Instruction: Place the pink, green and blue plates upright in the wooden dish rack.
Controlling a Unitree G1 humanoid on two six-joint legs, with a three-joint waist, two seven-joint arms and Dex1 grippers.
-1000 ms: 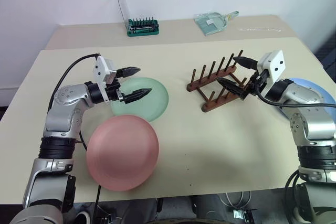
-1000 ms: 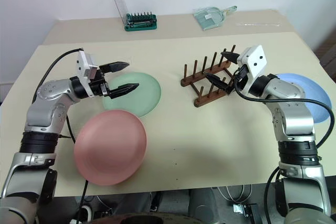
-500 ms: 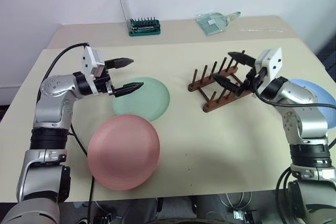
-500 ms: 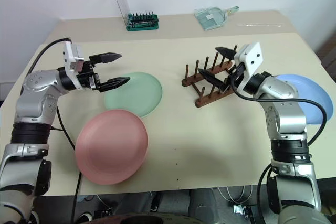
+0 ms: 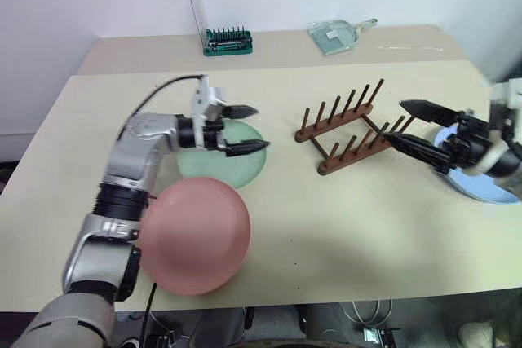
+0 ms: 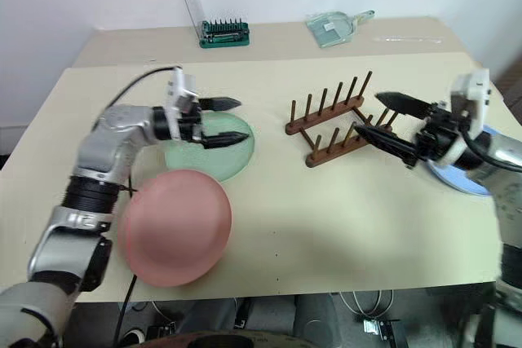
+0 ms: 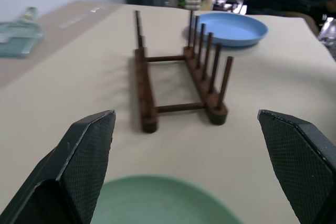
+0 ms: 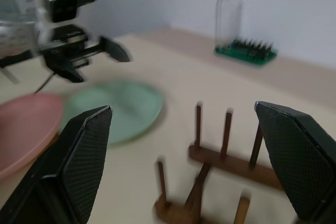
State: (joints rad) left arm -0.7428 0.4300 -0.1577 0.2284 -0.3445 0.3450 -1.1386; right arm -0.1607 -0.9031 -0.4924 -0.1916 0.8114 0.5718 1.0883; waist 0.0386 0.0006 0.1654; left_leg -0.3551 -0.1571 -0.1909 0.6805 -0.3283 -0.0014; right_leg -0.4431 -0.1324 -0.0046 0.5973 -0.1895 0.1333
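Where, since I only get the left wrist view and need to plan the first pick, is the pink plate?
Observer: The pink plate lies flat at the table's near edge, on the robot's side of the green plate.
Operator: Is the right gripper blocking the wooden dish rack?
Observer: No. It is open and empty, just off the rack's right end; the blue plate lies flat beyond it, away from the rack.
Operator: Anything else I can't see?
Observer: A green bit holder stands at the back, left of the rack.
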